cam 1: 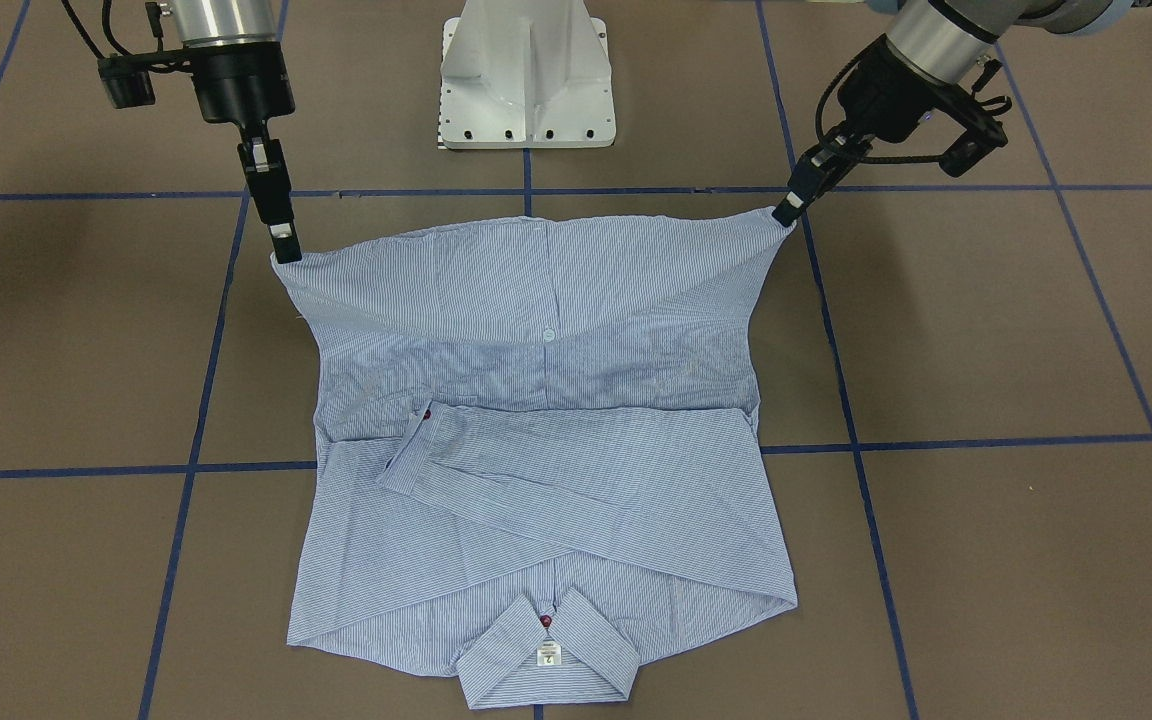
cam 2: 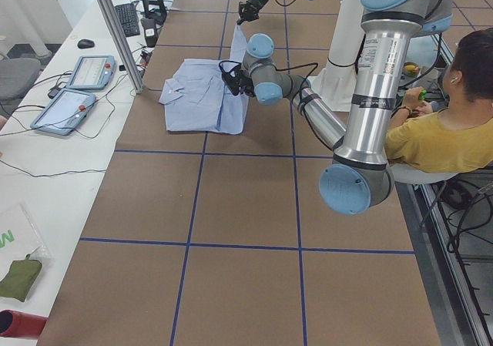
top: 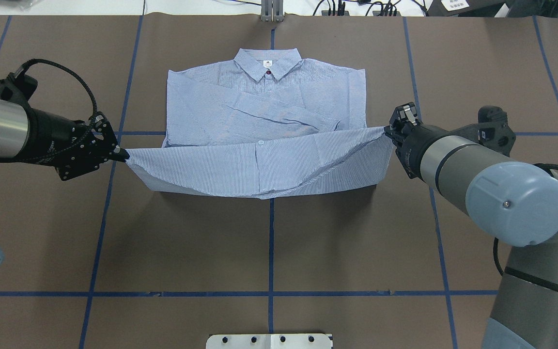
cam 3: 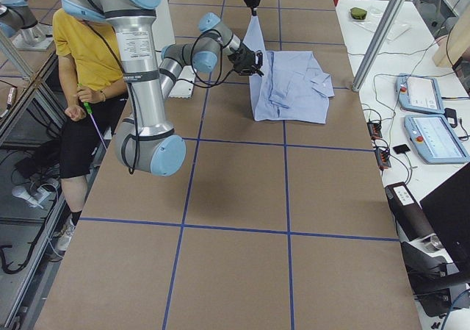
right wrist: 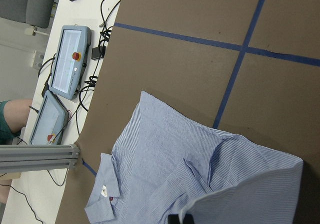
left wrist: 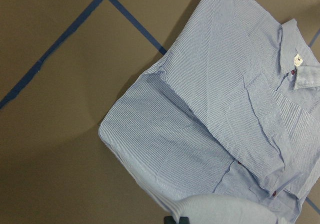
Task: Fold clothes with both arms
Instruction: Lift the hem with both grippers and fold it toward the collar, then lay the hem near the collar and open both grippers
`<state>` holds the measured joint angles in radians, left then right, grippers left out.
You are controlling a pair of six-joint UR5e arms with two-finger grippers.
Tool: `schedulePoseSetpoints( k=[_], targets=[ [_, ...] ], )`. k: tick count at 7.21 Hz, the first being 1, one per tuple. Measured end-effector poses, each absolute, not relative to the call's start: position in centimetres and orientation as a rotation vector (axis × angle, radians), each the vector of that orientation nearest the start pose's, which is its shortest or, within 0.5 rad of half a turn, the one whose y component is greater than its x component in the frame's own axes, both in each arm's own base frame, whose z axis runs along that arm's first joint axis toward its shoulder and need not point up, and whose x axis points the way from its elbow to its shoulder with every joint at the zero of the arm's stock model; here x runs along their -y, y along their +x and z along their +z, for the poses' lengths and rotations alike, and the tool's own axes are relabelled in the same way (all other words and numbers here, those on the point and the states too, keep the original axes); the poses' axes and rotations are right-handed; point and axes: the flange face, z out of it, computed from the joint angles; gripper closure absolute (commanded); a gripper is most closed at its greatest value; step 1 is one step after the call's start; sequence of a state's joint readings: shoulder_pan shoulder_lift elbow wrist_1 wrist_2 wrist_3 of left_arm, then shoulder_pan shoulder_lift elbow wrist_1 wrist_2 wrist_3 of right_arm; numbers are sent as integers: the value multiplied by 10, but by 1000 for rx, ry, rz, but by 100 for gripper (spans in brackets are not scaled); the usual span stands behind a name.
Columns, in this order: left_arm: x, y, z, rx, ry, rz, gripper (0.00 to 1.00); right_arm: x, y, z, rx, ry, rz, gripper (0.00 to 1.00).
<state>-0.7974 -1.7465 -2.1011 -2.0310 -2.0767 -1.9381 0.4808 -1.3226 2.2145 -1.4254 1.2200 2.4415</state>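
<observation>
table (top: 269, 232): brown top, marked into big squares by blue tape lines (top: 356, 293).
pedestal (cam 1: 526, 75): white, at the robot's edge of the table, on the middle tape line.
person (cam 2: 439, 134): yellow shirt, seated beside the pedestal.
tablets (cam 2: 90, 72): two, side by side on a white bench (cam 2: 31, 169) along the table's far edge, with cables attached.
post (cam 2: 119, 34): aluminium, upright, just beside the tablets.
keyboard (cam 2: 127, 18): black, on the bench beyond the post.

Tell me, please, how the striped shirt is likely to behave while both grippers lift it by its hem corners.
Probably floppy: the shirt hangs in a curve between the left gripper and right gripper. Likely light, since two fingertip pinches hold the raised hem. Its folded sleeves lie loose and could slide.
</observation>
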Motion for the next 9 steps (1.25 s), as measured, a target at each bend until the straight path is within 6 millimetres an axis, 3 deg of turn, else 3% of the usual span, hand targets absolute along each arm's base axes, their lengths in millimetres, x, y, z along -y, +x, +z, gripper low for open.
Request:
schedulePoseSetpoints(
  k=[2, 4, 6, 8, 9],
  targets=[
    [453, 308, 273, -1212, -193, -756, 100, 406, -365, 240, 1136, 176, 1429, 100],
    [519, 336, 278, -1174, -173, -803, 100, 445, -368, 257, 1073, 235, 1448, 100],
    [571, 354, 292, -1131, -133, -795, 100, 481, -400, 271, 994, 276, 1418, 100],
    [601, 362, 308, -1126, -100, -797, 100, 511, -410, 268, 972, 259, 1405, 100],
    [616, 365, 316, -1126, -77, -809, 100, 524, -417, 277, 979, 248, 1399, 100]
  ],
)
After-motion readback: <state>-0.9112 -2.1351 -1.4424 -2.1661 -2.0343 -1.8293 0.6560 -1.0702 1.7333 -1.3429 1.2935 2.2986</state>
